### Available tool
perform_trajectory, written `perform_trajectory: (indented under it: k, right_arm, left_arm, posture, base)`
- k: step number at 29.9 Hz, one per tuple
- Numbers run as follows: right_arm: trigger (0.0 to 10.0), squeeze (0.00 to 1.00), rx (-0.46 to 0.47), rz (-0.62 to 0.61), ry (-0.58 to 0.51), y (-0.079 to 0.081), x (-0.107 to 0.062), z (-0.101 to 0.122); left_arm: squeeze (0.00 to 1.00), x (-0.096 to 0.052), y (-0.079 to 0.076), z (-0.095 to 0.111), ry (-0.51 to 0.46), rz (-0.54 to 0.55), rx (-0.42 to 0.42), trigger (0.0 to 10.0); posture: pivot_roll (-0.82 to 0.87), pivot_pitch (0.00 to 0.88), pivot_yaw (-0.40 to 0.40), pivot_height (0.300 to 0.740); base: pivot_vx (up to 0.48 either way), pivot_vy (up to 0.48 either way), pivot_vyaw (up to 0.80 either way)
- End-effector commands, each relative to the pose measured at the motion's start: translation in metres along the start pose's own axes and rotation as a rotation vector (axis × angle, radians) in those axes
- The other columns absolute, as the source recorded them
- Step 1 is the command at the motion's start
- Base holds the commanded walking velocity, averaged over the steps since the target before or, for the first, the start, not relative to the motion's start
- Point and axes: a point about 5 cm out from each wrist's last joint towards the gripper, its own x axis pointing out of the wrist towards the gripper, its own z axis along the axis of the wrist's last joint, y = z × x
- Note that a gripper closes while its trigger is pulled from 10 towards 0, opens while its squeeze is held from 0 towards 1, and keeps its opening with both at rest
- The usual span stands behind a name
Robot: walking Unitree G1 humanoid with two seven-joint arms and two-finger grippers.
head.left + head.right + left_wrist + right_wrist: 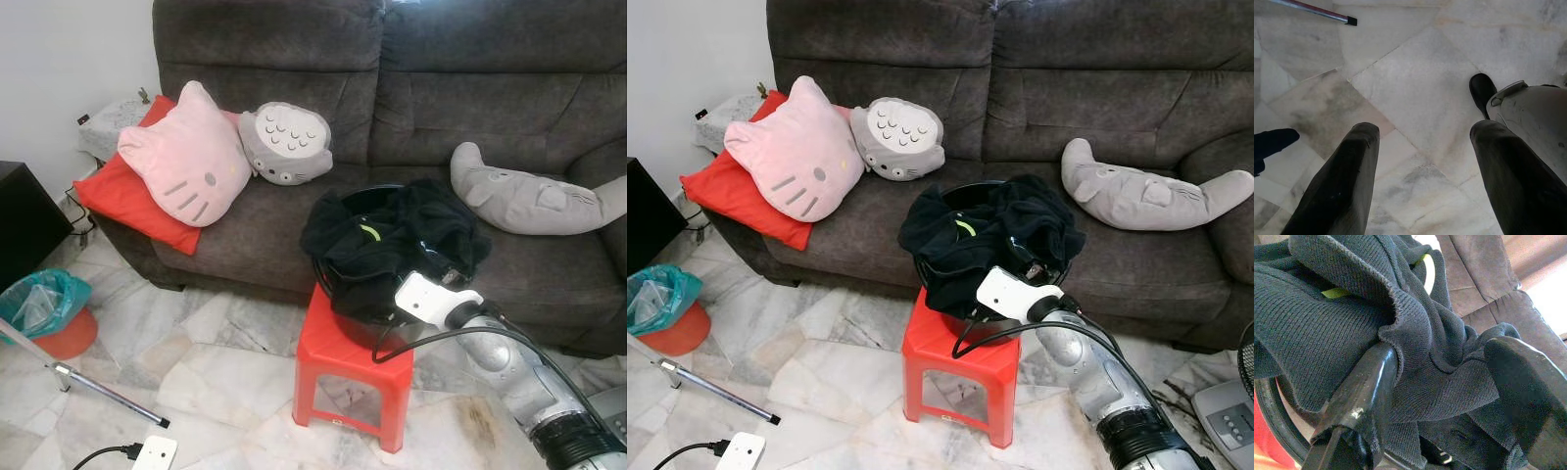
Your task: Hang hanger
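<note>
A heap of black knitted clothing (392,240) with a yellow-green label fills a black basin (338,294) on a red plastic stool (353,357) in front of the sofa. My right arm (509,362) reaches from the lower right, and its white wrist (431,297) is at the basin's near rim. In the right wrist view my right gripper (1444,362) is open, with a thick fold of the black clothing (1327,328) lying between its fingers and against one finger (1369,387). My left gripper (1425,132) hangs open over the marble floor, holding nothing.
A dark grey sofa (441,88) carries a pink cat cushion (186,157), a red cushion (122,201), a grey round plush (286,145) and a long grey plush (529,196). On the floor at left are a green-lined bin (44,304) and a metal rod (108,392).
</note>
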Motion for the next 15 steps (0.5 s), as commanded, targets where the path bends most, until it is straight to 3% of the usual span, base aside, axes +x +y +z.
perform_trajectory:
  k: [1, 15]
  right_arm:
    - [0.0, 0.0, -0.018, -0.001, -0.004, -0.003, 0.004, 0.004]
    - [0.0, 0.0, 0.007, -0.001, -0.079, -0.002, 0.006, 0.015]
  left_arm:
    - [0.0, -0.001, 0.005, -0.003, 0.008, 0.014, -0.008, 10.0]
    - [0.0, -0.001, 0.005, -0.003, 0.008, 0.014, -0.006, 10.0]
  posture:
    - [-0.17, 0.0, 0.087, 0.74]
    - [-0.17, 0.0, 0.088, 0.74]
  base:
    - [0.0, 0.0, 0.0]
    - [0.0, 0.0, 0.0]
